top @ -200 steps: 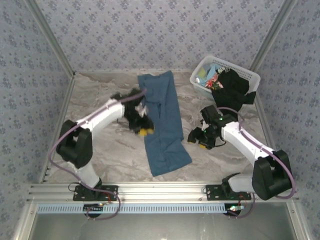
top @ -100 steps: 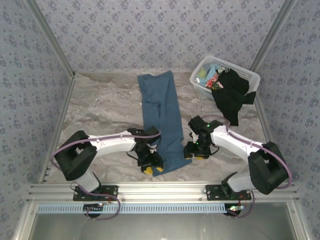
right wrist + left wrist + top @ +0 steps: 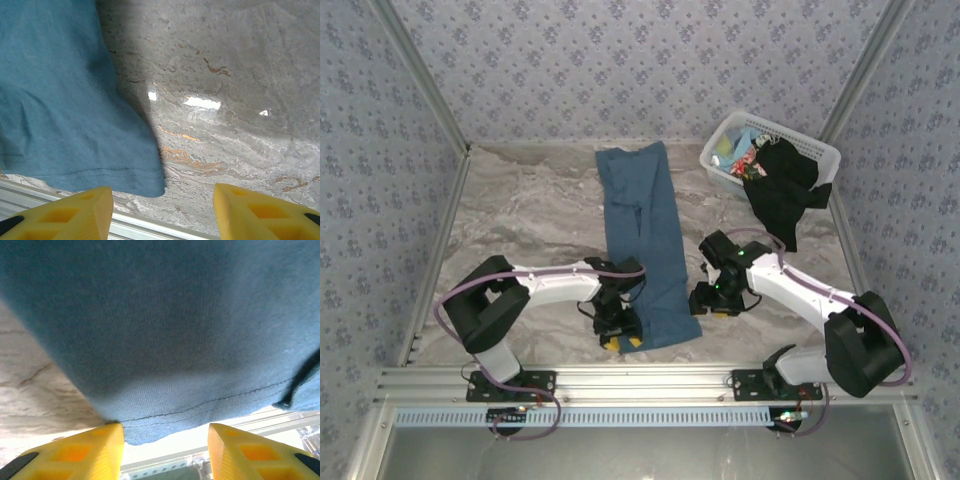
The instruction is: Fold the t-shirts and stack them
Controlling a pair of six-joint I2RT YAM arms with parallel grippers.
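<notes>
Setting left gripper and right gripper at the dusty-blue t-shirt near-hem corners, both spread, nothing clamped, so I can fold it.

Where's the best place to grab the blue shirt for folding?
Its near hem, at both corners, coming from the table's near edge. The shirt lies flat as a long strip, and that stitched edge ends free there.

Even bright light, glare on the table.
</notes>
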